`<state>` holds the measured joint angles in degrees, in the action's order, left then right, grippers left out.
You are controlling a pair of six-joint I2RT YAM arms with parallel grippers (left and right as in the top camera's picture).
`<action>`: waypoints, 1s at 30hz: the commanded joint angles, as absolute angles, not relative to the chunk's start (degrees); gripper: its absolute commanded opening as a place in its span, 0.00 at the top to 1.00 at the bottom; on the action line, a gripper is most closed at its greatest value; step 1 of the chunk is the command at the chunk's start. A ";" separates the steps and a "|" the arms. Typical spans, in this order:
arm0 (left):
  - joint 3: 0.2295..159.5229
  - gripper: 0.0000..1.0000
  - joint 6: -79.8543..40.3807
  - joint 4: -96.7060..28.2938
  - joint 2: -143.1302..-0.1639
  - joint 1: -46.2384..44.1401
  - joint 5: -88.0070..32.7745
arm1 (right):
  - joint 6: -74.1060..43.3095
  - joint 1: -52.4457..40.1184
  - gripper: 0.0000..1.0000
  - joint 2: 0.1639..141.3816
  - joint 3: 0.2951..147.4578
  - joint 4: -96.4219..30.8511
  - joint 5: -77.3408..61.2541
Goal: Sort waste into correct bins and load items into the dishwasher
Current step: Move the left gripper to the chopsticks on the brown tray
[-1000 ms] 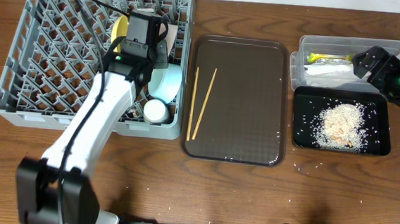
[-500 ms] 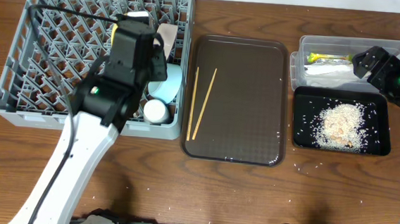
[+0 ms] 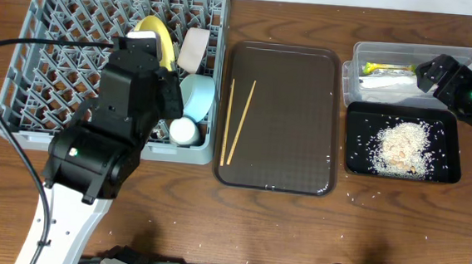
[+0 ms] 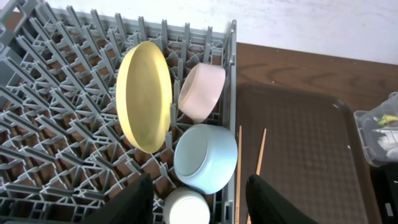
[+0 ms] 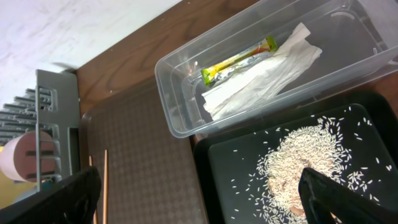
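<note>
**Dish rack (image 3: pixel 24 67) carries 4 pieces; chopsticks (image 3: pixel 241 122) lie on the brown tray (image 3: pixel 295 119)**

Dish rack sits at the left end of the bench (image 3: pixel 172 215). All 4 pieces are grouped along its right wall. The yellow plate (image 4: pixel 144 94) stands on edge between pegs, with the white bowl (image 4: pixel 202 91) on its side just beside it. The light blue bowl (image 4: pixel 205 157) is tipped over in front of them. The small white cup (image 4: pixel 186 207) sits in the near right corner.

The left end effector (image 4: pixel 199 180) hovers over these pieces, its 2 fingers partly open and empty.

The 2 chopsticks lie side by side on the left part of the brown tray, just right of the rack.

Further right, the clear tub (image 5: pixel 348 37) holds the snack wrapper (image 5: pixel 239 60) and the napkin (image 5: pixel 261 81). The black tray (image 5: pixel 217 174) sits against the tub's near side and holds a heap of rice (image 5: pixel 298 162).

The right end effector (image 5: pixel 199 180) hangs above the tub and black tray, fingers apart and gripping nothing.
</note>
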<state>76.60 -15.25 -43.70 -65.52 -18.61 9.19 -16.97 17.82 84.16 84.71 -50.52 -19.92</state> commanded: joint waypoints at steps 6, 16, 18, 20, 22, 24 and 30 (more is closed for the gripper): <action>77.91 0.50 -15.33 -45.43 -62.67 -18.74 9.47 | -17.32 17.98 0.01 83.90 85.69 -50.59 -20.34; 77.84 0.54 -19.53 -40.71 -66.74 -18.74 2.17 | -17.32 17.98 0.01 83.90 85.69 -50.59 -20.34; 77.84 0.63 -19.66 -38.35 -70.02 -18.74 -4.01 | -17.32 17.98 0.01 83.90 85.69 -50.59 -20.34; 77.87 0.66 -20.47 -37.30 -73.78 -19.07 -4.67 | -17.32 17.98 0.01 83.90 85.69 -50.59 -20.36; 78.13 0.66 -20.51 -36.82 -78.61 -19.97 -3.73 | -17.32 17.98 0.01 83.90 85.69 -50.59 -20.34; 79.24 0.66 -20.47 -36.97 -83.33 -21.54 -2.90 | -17.32 17.98 0.01 83.90 85.69 -50.59 -20.34; 88.36 0.57 -20.47 -39.42 -98.21 -28.14 2.13 | -17.32 17.98 0.01 83.90 85.69 -50.59 -20.36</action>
